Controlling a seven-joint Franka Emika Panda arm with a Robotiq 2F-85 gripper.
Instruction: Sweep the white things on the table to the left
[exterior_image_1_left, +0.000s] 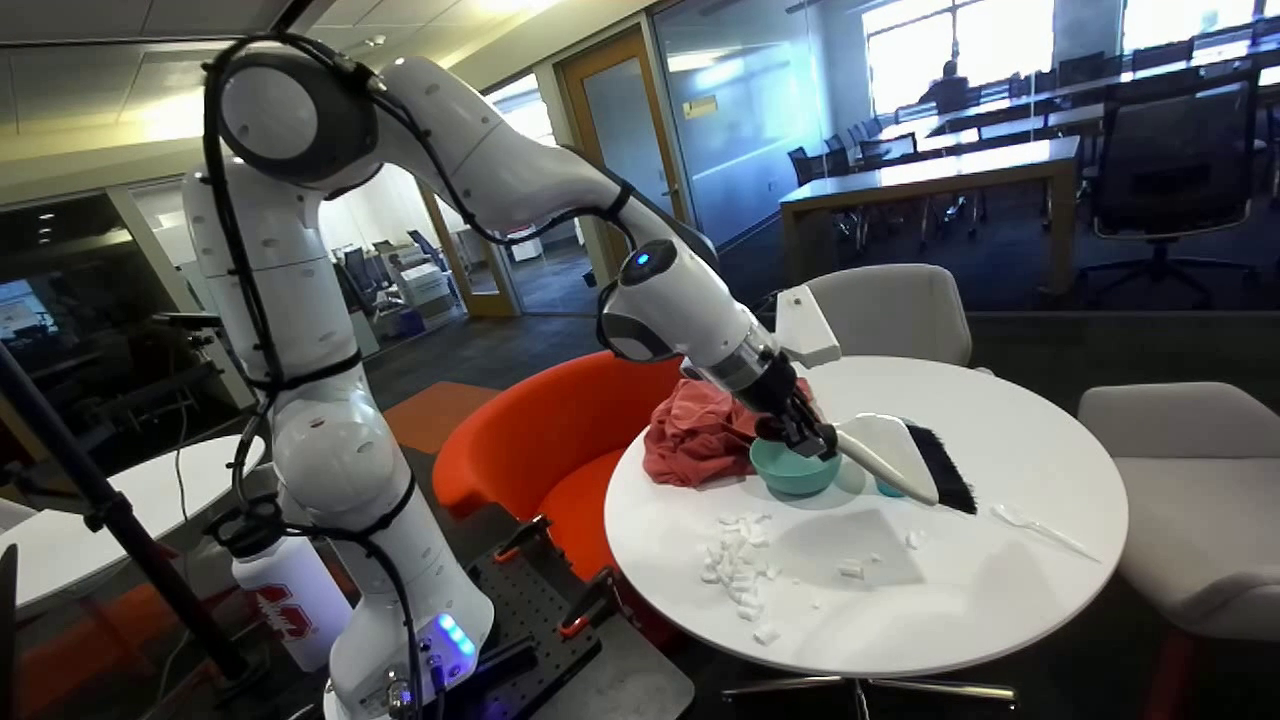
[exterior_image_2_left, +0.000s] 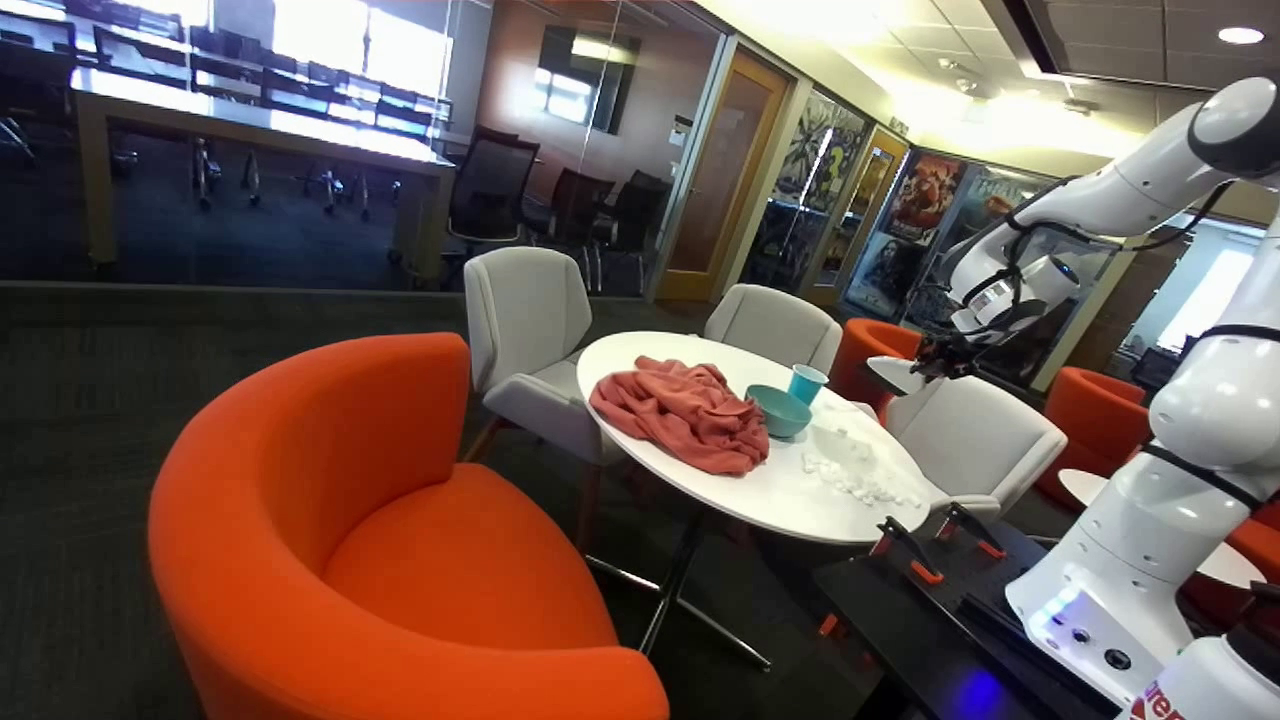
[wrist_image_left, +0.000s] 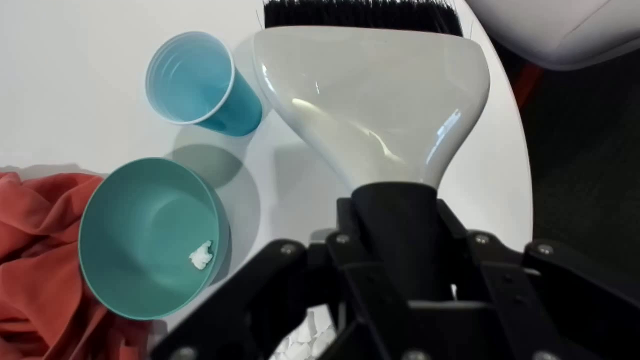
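Observation:
My gripper (wrist_image_left: 395, 220) is shut around the black handle of a brush (wrist_image_left: 375, 95) with a broad white head and black bristles. In both exterior views the brush hangs raised above the round white table (exterior_image_1_left: 1040, 460), its bristles clear of the top. White things (exterior_image_1_left: 738, 565) lie in a heap of small pieces on the table, with a few loose bits (exterior_image_1_left: 851, 568) apart from it. Part of the heap shows past my fingers at the bottom of the wrist view; the rest is hidden there. A single white piece (wrist_image_left: 201, 255) sits inside the bowl.
A teal bowl (wrist_image_left: 150, 240), a blue cup (wrist_image_left: 200, 85) and a crumpled red cloth (exterior_image_2_left: 690, 415) share the table. A white plastic utensil (exterior_image_1_left: 1045, 531) lies near its edge. Orange (exterior_image_1_left: 540, 440) and grey chairs (exterior_image_1_left: 890, 310) stand close around it.

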